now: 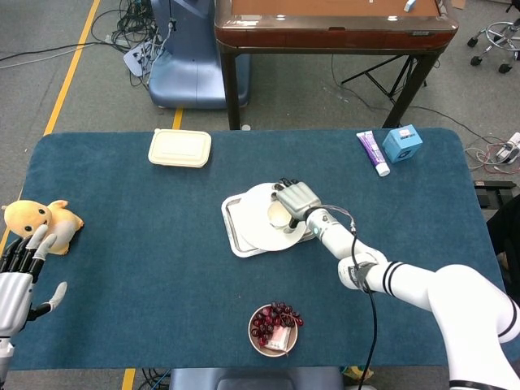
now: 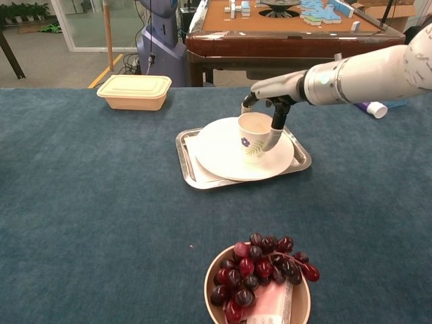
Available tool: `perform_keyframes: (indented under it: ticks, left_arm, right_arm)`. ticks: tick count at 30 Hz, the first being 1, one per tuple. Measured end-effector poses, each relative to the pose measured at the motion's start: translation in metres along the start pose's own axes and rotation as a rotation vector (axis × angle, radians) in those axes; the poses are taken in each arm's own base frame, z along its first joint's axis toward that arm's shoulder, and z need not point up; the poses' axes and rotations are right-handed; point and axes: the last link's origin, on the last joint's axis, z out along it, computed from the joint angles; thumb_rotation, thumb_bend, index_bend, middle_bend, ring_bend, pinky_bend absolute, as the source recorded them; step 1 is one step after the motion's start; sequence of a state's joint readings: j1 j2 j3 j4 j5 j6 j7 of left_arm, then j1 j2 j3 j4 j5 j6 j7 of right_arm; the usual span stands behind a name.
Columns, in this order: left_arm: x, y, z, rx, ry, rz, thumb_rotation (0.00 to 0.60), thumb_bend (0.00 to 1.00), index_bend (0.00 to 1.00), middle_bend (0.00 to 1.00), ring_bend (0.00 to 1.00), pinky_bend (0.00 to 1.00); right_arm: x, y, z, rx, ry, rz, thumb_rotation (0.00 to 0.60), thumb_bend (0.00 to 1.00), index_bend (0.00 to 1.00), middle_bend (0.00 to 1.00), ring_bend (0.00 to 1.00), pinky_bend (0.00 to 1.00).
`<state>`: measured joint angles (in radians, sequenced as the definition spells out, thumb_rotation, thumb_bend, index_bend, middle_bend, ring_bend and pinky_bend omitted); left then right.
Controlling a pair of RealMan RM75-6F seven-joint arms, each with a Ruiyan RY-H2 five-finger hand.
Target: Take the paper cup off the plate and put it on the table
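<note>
While no writing reads, flower-printed paper cup [image 2: 254, 136] on plate [image 2: 223, 156], right robot hand [image 2: 268, 111] wrapped around it, grip uncertain.

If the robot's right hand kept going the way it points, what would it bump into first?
Probably the cup. The right hand reaches over it from the right, fingers hanging down beside its wall. Whether they already touch is unclear.

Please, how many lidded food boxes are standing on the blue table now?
1. The cream lidded box stands near the far edge of the table, left of the tray. Both views show no second one.
</note>
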<state>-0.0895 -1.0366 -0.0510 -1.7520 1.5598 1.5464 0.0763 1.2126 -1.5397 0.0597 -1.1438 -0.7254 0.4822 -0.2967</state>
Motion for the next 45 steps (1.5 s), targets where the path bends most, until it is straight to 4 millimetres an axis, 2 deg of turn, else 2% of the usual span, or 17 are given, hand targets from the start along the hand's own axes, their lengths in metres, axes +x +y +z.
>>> perform_keyframes:
  ticks: [12,20,27,36,45]
  left_arm:
    - [0.000,0.001,0.000,-0.007,0.007,-0.001,0.600,0.32,0.00,0.00,0.00,0.00]
    - [0.000,0.001,0.000,-0.009,0.005,0.007,0.600,0.32,0.00,0.00,0.00,0.00]
    - [-0.003,0.003,0.000,-0.007,-0.002,0.024,0.600,0.32,0.00,0.00,0.00,0.00]
    - [-0.009,0.005,0.003,-0.004,-0.008,0.058,0.600,0.32,0.00,0.00,0.00,0.00]
    - [-0.013,0.010,0.002,-0.009,-0.007,0.088,0.600,0.32,0.00,0.00,0.00,0.00]
  right_arm:
    - [0.000,-0.001,0.000,0.000,0.017,-0.018,0.600,0.19,0.45,0.18,0.02,0.15]
    - [0.004,0.000,-0.006,0.003,0.030,-0.026,0.600,0.19,0.45,0.18,0.03,0.15]
    - [0.013,0.001,-0.021,0.007,0.048,-0.029,0.600,0.19,0.45,0.18,0.03,0.15]
    - [0.015,0.004,-0.057,0.016,0.052,-0.029,0.600,0.19,0.45,0.18,0.03,0.15]
    - [-0.001,0.015,-0.119,-0.003,0.065,-0.053,0.600,0.19,0.45,0.18,0.03,0.15]
